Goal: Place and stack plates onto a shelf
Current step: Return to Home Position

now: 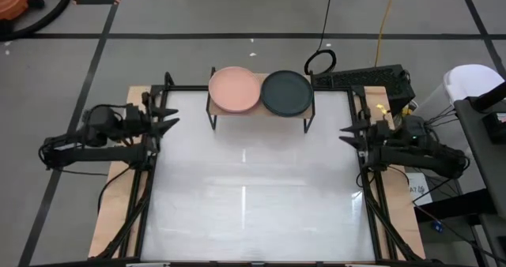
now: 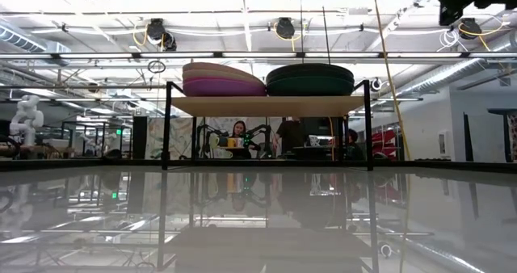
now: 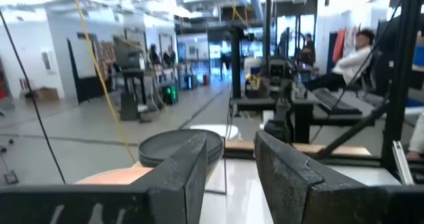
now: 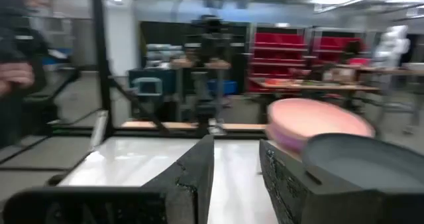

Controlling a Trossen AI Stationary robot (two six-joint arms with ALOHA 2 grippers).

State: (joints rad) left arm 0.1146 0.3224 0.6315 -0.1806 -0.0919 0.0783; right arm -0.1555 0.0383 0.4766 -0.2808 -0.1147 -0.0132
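A black rectangular keyboard (image 1: 360,79) and a black coiled cable (image 1: 320,62) lie beyond the right pincer (image 1: 343,133); the glossy white counter (image 1: 253,188) spreads beside it.

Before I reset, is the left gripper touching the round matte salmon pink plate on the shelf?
Apart. The high view shows bare white tabletop between the left gripper and the round matte salmon pink plate.

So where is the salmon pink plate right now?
From above, the salmon pink plate tops the left-hand stack on the shelf at the far edge of the table, right beside the dark stack.
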